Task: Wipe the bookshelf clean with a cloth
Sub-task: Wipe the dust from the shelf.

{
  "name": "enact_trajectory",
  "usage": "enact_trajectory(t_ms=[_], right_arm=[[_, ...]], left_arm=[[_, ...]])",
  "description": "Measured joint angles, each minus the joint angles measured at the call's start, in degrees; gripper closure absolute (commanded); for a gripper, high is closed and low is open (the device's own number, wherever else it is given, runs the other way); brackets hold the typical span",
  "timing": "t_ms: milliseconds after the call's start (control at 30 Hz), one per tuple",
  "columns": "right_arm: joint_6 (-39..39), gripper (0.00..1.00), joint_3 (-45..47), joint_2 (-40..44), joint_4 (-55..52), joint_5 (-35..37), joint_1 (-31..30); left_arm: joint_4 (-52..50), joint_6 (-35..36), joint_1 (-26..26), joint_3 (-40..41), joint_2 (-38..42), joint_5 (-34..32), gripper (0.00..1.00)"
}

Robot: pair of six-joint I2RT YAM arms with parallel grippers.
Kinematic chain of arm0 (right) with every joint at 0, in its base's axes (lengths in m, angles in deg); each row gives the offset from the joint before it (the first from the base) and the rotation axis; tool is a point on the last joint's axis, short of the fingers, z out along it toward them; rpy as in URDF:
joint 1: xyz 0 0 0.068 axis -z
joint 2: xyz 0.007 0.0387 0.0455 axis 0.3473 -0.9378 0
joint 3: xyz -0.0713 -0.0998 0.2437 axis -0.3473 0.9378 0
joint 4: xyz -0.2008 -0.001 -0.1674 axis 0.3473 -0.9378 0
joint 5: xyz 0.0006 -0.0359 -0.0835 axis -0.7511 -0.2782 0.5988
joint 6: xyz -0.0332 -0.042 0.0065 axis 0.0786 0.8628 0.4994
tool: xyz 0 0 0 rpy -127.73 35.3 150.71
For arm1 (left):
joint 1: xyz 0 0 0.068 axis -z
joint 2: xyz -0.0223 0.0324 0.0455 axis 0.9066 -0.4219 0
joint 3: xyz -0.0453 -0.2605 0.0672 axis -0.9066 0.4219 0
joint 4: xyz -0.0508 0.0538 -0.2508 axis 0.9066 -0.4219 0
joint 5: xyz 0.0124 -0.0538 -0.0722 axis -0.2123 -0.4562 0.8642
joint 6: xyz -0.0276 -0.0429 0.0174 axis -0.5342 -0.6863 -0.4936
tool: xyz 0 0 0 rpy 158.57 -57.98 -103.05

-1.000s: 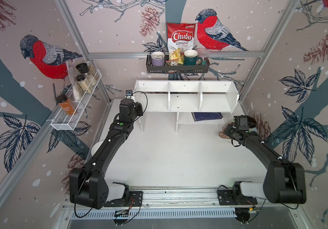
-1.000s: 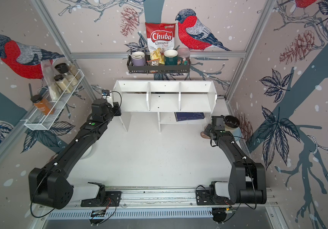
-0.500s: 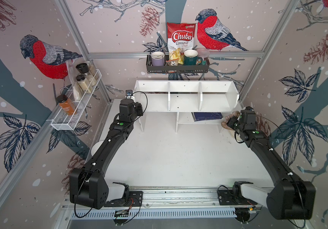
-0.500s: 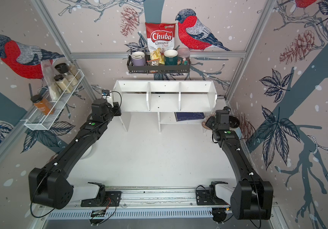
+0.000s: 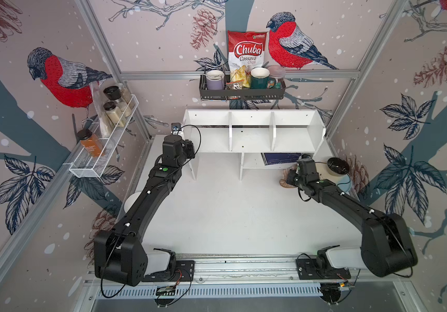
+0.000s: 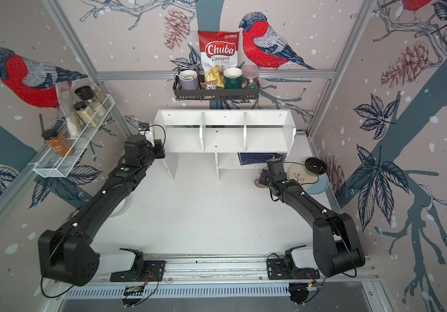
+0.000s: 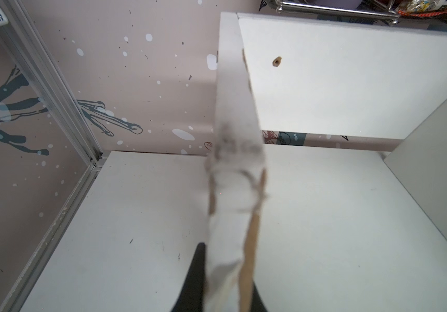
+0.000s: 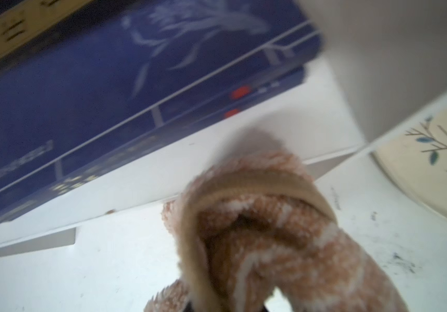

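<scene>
Looking down on a smooth white table [image 5: 230,216]. At its back stands the bookshelf [image 5: 252,140], flat white painted boards with three box-shaped upper compartments; its low shelf holds two stacked dark blue books [image 8: 109,89]. A white wire rack [image 5: 95,162] on the side wall carries spice jars [image 5: 114,113] and an orange bottle [image 5: 91,146]. A black metal rack [image 5: 241,93] above the bookshelf holds a purple mug [image 5: 215,79], a chips bag [image 5: 246,51] and a green mug [image 5: 260,78]. The left gripper [image 7: 226,272] is clamped on the bookshelf's chipped left end panel. The right gripper [image 6: 264,177] pinches the cloth [image 8: 271,237], fuzzy tan with white stripes, bunched just in front of the low shelf, beside a cream leaf-patterned plate [image 6: 296,173] and a black bowl [image 6: 315,165].
</scene>
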Motion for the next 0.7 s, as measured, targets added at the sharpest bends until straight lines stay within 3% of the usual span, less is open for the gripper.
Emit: enact_trajectory(t_ms=[233, 367, 533, 700], right_arm=[[-1.73, 1.0, -5.01, -6.45, 2.1, 3.74, -13.81], [-3.13, 1.0, -7.56, -9.33, 2.99, 4.55, -16.94], [-3.56, 1.0, -5.53, -6.51, 2.05, 5.03, -12.85], [-3.52, 1.0, -0.15, 0.85, 1.07, 4.92, -1.92]], left_arm=[[0.0, -0.02, 0.0, 0.0, 0.02, 0.07, 1.0], [0.04, 0.0, 0.0, 0.17, 0.15, 0.13, 1.0], [0.04, 0.24, 0.0, 0.22, 0.22, 0.17, 1.0], [0.07, 0.26, 0.0, 0.22, 0.15, 0.2, 1.0]])
